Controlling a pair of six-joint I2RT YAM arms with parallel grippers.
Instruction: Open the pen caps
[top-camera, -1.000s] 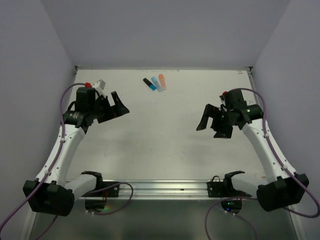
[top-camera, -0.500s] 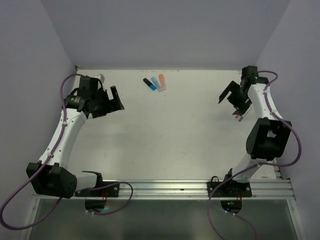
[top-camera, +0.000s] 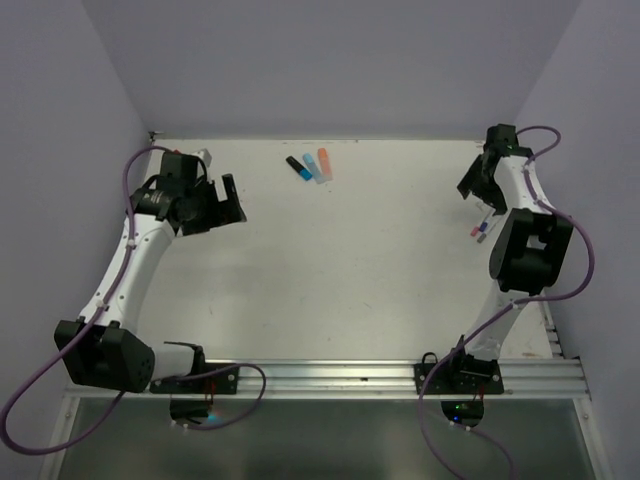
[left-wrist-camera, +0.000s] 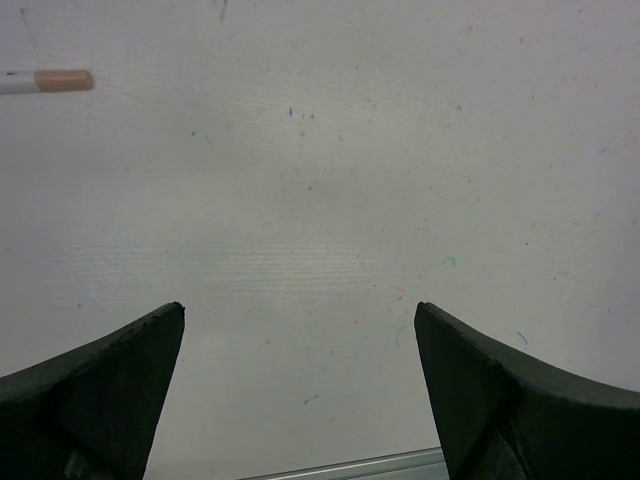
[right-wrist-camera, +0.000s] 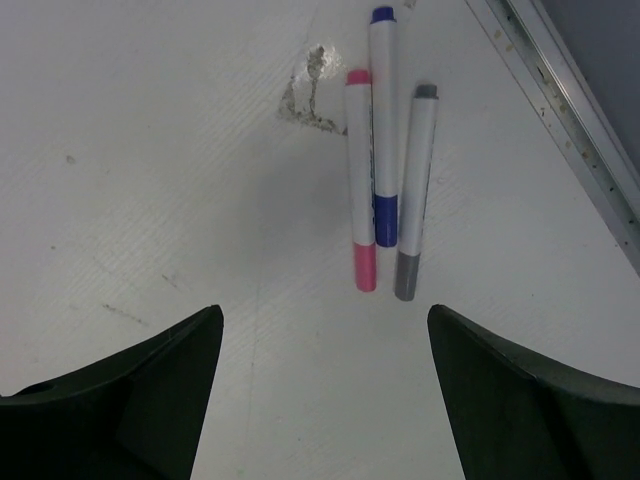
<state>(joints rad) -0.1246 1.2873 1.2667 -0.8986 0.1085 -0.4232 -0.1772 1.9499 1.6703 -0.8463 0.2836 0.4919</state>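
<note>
Rightward and back the right pincer (right-wrist-camera: 323, 312) has swung; spread wide and empty, it hangs over three capped pens (right-wrist-camera: 385, 130) beside the rail (right-wrist-camera: 570, 100) of the table (right-wrist-camera: 150, 200): pink cap (right-wrist-camera: 365, 267), blue cap (right-wrist-camera: 385, 220), grey cap (right-wrist-camera: 406, 275). Only the left wrist view shows a peach cap (left-wrist-camera: 63, 80) on its barrel (left-wrist-camera: 15, 84), ahead of the left pincer (left-wrist-camera: 299, 306), likewise spread and empty. From above I see the scuffed white table, lilac walls (top-camera: 330, 60), and three markers (top-camera: 309, 166) at the far edge.

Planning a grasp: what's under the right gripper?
A pink pen, a blue pen and a grey pen, capped, side by side on the table. The right gripper's fingers hide part of the table.
</note>
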